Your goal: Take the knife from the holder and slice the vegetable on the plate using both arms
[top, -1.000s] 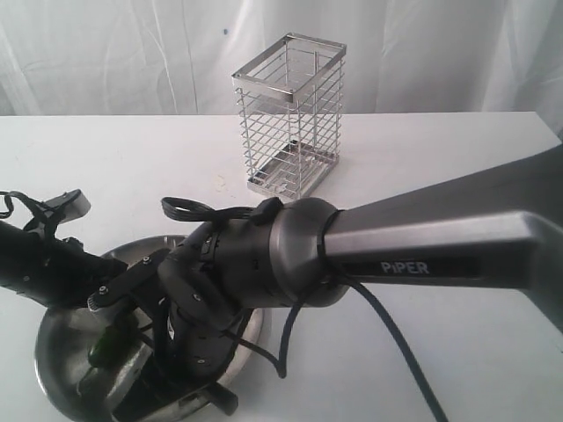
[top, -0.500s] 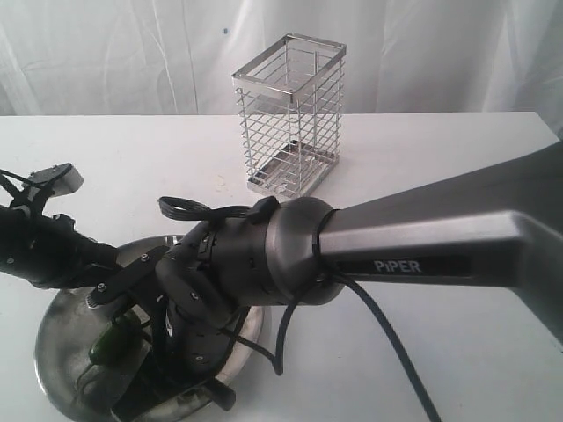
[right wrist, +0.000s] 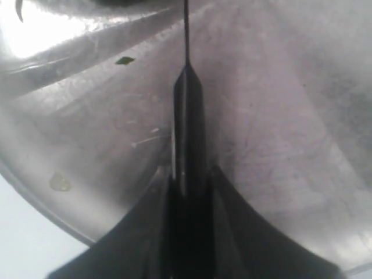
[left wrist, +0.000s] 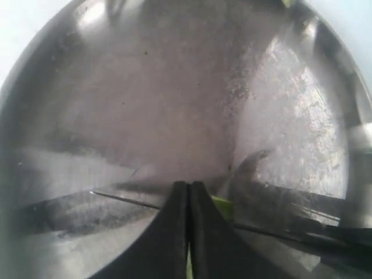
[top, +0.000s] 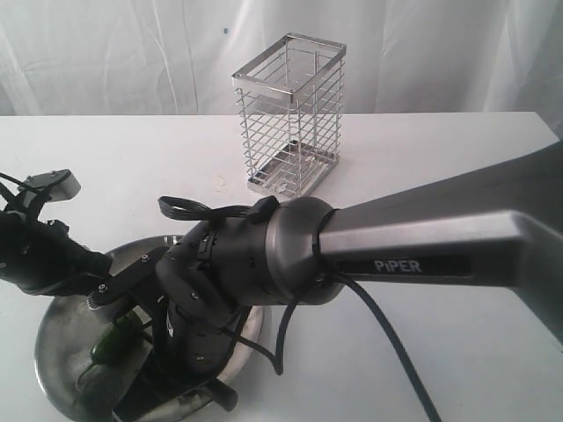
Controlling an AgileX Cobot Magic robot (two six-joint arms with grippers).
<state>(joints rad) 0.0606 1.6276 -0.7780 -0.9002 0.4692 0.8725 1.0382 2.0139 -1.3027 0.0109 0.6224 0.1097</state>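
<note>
The plate (top: pixel 48 347) sits at the table's near left corner. On it lies the vegetable (top: pixel 112 340), a dark green chili. In the left wrist view my left gripper (left wrist: pixel 189 185) is shut, with green of the chili (left wrist: pixel 223 205) showing between and beside its fingers. My right gripper (right wrist: pixel 189 171) is shut on the knife (right wrist: pixel 189 122) by its black handle. The blade runs edge-on over the plate (right wrist: pixel 279 116), and its thin tip (left wrist: pixel 119 198) passes behind the left fingers. The holder (top: pixel 290 114) stands empty at the back.
The bulky right arm lettered PiPER (top: pixel 413 255) reaches across from the right and hides much of the plate, with its cable (top: pixel 396 343) hanging over the table. A small green scrap (right wrist: pixel 123 60) and a pale bit (right wrist: pixel 60 182) lie on the plate.
My left arm has drawn back toward the left, its camera mount shifting left and up. The chili has shifted slightly on the plate. The right arm has barely moved.
</note>
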